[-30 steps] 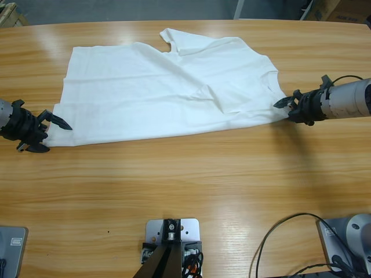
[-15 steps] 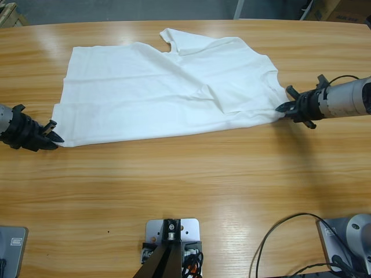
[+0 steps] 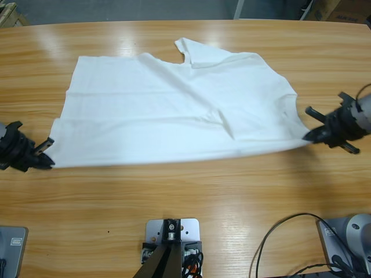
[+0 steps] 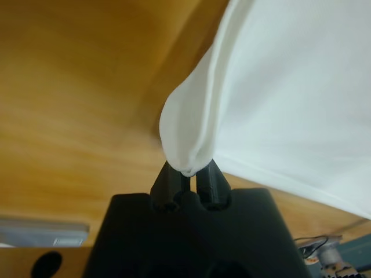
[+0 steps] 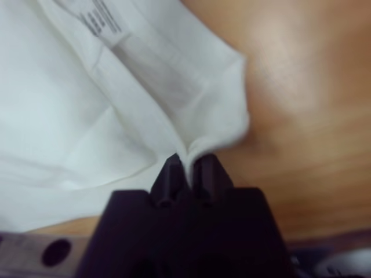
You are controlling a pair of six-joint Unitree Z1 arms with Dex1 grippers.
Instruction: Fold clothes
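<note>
White cotton T-shirt [image 3: 174, 110], plain and short-sleeved, lies spread on the long wooden worktop [image 3: 185, 202], stretched between both grippers. At its own tip the left gripper [image 4: 188, 176] is clenched on one corner — the right gripper [image 5: 184, 168] pinches a fold by the neck label [image 5: 104, 20]. To fold well, I judge both should hold even tension and lift together — no slack ahead of either tip.

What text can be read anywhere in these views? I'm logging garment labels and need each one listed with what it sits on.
Neck label on the white T-shirt: several lines of small dark print, too blurred to read.
Cardboard box beyond the table's far corner: dark lettering, too small to read.
Nothing else legible.
</note>
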